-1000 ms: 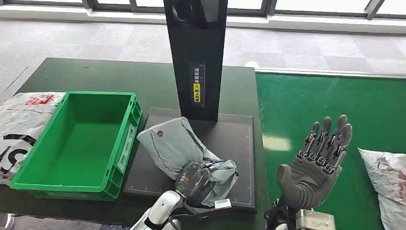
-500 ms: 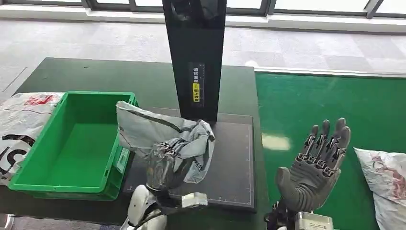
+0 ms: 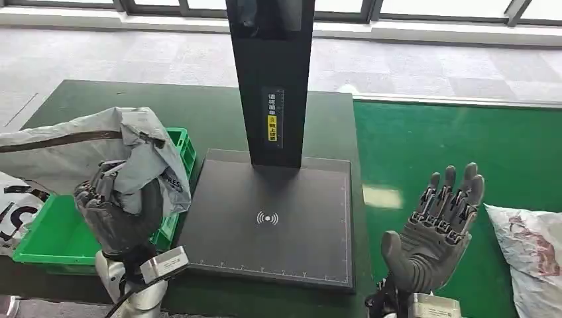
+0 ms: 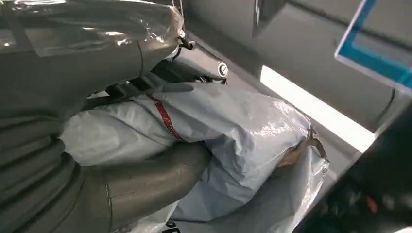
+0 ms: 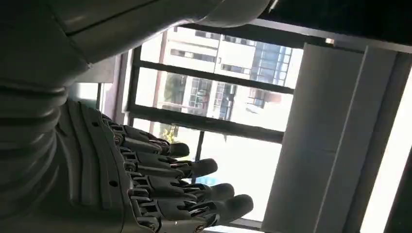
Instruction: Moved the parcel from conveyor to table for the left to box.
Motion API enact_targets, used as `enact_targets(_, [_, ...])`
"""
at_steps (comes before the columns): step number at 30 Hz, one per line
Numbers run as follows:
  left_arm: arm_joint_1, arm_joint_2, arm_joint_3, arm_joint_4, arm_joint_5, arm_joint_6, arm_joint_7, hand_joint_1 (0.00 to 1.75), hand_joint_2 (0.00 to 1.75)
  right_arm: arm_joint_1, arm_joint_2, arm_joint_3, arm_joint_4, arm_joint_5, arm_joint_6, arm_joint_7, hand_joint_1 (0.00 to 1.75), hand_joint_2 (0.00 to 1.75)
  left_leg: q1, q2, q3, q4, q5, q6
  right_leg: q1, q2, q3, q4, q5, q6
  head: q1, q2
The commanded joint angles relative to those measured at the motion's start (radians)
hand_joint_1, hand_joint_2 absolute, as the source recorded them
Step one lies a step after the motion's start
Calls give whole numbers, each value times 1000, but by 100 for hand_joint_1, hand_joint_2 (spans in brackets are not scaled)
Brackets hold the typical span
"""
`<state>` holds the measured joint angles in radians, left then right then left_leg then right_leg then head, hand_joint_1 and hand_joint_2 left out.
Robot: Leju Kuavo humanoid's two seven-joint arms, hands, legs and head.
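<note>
At the left of the frame the grey parcel (image 3: 99, 149) is gripped by the left hand (image 3: 119, 212) directly above the green box (image 3: 173, 199); the right hand (image 3: 434, 228) is held apart, holding nothing, lower right.

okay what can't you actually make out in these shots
- Inside of the green crate, head view: mostly hidden by the grey parcel held in the left hand.
- White parcel on the green conveyor, head view: cut off by the frame edge.
- Parcel's label, left wrist view: too crumpled to read.
</note>
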<state>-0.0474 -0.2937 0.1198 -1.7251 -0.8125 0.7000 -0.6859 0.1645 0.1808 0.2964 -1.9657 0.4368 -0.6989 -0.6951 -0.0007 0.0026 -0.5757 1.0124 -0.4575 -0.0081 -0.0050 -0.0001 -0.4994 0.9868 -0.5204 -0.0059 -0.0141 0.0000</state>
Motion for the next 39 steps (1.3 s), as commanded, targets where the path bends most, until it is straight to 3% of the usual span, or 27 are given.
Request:
enact_targets(1, [-159,55,122,254,60,-25,172,175,175,-15,-18,9,38,-8,1,-3,0,175,0,-1,1,-3,2,-1,0,-1,1,-3,1,0,0,0])
enact_targets(4, [-231,131,135,449,36,-33,269,175,175,-1,-26,5,24,-9,1,-3,0,175,-1,-4,2,-3,2,-1,-1,-4,2,-2,0,0,0,0])
enact_targets(20, [-231,131,135,449,36,-33,269,175,175,-1,-26,5,24,-9,1,-3,0,175,0,-1,-1,-3,3,-1,0,-1,0,-2,3,0,0,0])
enact_targets(22, [-280,171,139,581,47,-71,337,175,175,2,-33,6,22,-13,1,-3,0,175,0,-2,-1,-3,3,-1,0,-1,0,-2,3,0,0,0])
enact_targets(28, [-433,260,206,995,176,-159,333,175,175,-33,-47,14,59,-37,1,-3,0,175,0,-3,1,-4,5,-2,0,-3,0,-3,4,-1,0,0])
enact_targets(33, [-445,276,260,1047,203,-95,309,175,175,-63,-39,23,94,-38,1,-3,0,175,0,0,1,-4,5,-2,0,0,0,-2,4,-1,0,0])
enact_targets(34, [-442,274,269,1038,206,-74,309,0,175,-63,-39,25,97,-38,1,-3,0,175,-1,-2,5,-6,5,-2,-1,-2,5,-2,3,-1,0,0])
enact_targets(35, [-435,265,300,1010,226,-25,304,0,0,-61,-40,31,104,-40,1,-3,0,175,0,-2,6,-4,4,-2,0,-1,6,-1,3,-1,0,0])
enact_targets(39, [-412,266,391,945,373,-70,272,0,0,-88,-40,35,131,-43,1,-3,0,175,-1,2,7,-8,5,-3,-1,3,5,-2,5,-1,0,0])
